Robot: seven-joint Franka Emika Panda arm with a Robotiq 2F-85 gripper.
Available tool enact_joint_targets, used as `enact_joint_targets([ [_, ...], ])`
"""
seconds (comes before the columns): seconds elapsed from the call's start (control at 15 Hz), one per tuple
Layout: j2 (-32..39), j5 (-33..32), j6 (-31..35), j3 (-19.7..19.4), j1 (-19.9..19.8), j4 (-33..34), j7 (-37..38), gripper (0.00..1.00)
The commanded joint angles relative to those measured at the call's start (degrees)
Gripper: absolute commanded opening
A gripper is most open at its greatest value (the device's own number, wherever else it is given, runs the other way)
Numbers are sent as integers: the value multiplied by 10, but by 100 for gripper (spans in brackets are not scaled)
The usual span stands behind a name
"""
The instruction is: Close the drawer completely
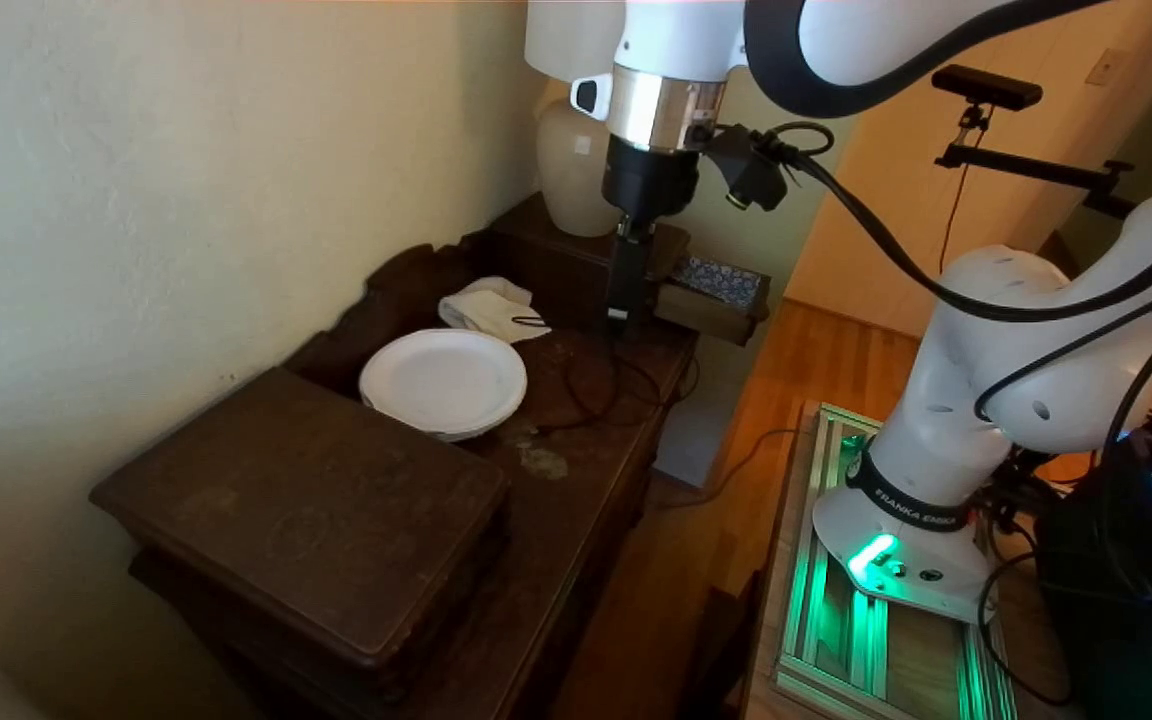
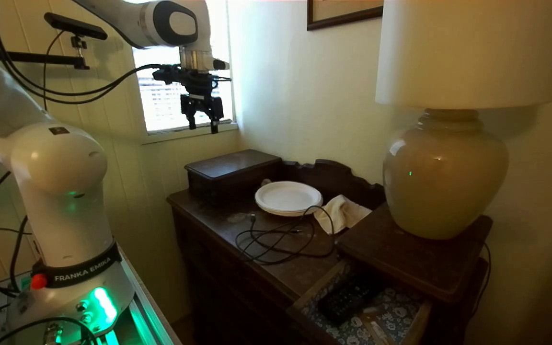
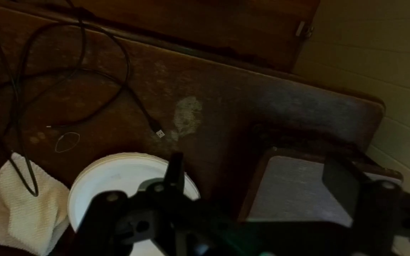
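Pincer (image 2: 203, 128) hangs in mid-air pointing down, fingers spread, plain gap between them; same in wrist view. Drawer (image 1: 704, 314) pulled out in both exterior views, lower than the pincer and well apart from it, at the end of the dresser (image 2: 300, 275) where the lamp (image 2: 443, 177) is. Sticks out from under the dark stand (image 2: 415, 261), floral lining (image 1: 726, 280) showing; in it a black item (image 2: 340, 305), too dark to name, with small pale bits (image 2: 379, 330) next to it. Lamp sits upright on that stand, well off from the pincer too. In wrist view one finger overlaps the dark wooden box (image 3: 290, 192), the other the white plates (image 3: 109, 177); both rest on the dresser below the pincer, apart from it. Cream cloth (image 3: 21, 213) lies rumpled beside the plates, farther from the pincer than they are. Black cable (image 3: 154, 124) loops loosely on the dresser, also below the pincer, one loop crossing the cloth, its USB plug (image 3: 160, 133) near the plates. Window (image 2: 161, 112) is behind the pincer in an exterior view. Arm (image 2: 60, 163) stands on a green-lit base (image 1: 951, 555), the base far lower than the pincer.
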Motion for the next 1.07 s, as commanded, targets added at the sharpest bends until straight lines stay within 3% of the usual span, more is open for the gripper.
enact_joint_targets([
  [0.0,-24,-35,-12,14,-11,-32,18,100],
  [0.4,-103,-41,-28,-3,-32,-179,49,100],
  [0.47,-68,-56,-51,0,-49,-130,66,100],
  [0.67,-74,-103,-73,-2,-101,-132,122,100],
  [0.73,-57,-79,-52,-4,-72,-129,93,100],
  [1.0,-57,-93,-60,-8,-98,-128,111,100],
])
